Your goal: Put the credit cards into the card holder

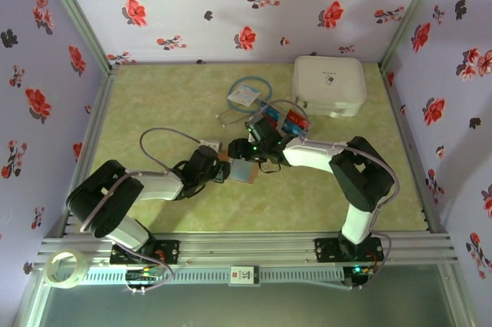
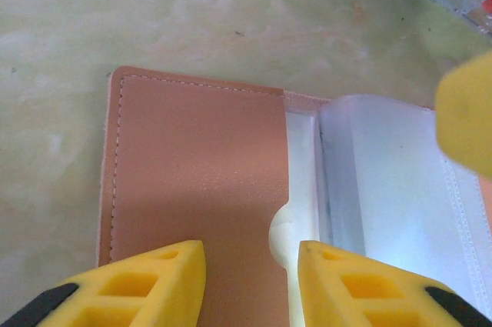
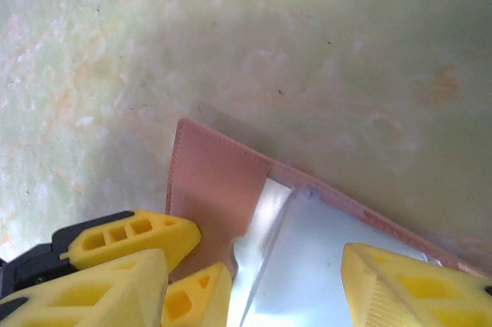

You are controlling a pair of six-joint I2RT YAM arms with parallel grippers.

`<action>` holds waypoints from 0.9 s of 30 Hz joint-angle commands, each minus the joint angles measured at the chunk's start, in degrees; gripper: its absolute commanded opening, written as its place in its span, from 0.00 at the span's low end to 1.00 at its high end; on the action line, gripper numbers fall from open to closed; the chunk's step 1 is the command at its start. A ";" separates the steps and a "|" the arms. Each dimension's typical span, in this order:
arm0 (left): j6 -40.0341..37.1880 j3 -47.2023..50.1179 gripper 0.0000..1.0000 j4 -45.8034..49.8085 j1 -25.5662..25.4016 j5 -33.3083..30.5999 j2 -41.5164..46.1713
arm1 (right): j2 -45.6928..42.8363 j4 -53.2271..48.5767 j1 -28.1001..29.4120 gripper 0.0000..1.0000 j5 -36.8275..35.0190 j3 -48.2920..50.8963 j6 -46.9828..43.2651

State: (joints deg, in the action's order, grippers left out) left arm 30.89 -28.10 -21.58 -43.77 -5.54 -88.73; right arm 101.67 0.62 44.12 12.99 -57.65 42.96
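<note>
Card holder [image 1: 244, 171] lies open on desk [image 1: 161, 104], centre. My left fingers [image 2: 165, 281] part shut, straddling its leather pocket; right fingers [image 3: 407, 281] released over clear sleeves. Credit cards [image 1: 292, 120] close together, beside white case [image 1: 329, 85]. Step, I judge: readying holder. Next: pin holder, fetch one card.

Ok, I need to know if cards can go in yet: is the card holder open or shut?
Open: the card holder lies spread flat, its clear sleeves exposed.

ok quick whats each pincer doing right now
left pincer: part shut, fingertips over the card holder cover, gripping nothing
right pincer: open wide above the same card holder, empty
</note>
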 commanded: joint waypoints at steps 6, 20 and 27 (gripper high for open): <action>0.65 1.74 0.39 9.56 -0.83 2.80 -2.24 | -1.55 -0.30 -0.48 0.49 -1.96 2.80 1.03; 1.01 0.61 0.48 13.59 -0.81 2.92 5.80 | 1.41 -2.48 -1.57 0.18 -3.26 2.56 -1.88; 0.09 -1.34 0.52 16.13 -0.79 2.99 7.96 | 2.54 -2.02 -1.62 0.14 -1.25 1.43 -2.52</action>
State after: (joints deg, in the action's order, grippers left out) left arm 31.29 -28.40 -9.61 -44.05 -3.16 -81.80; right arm 103.28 -0.32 42.98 10.85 -55.22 41.91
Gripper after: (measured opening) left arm 0.519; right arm 0.144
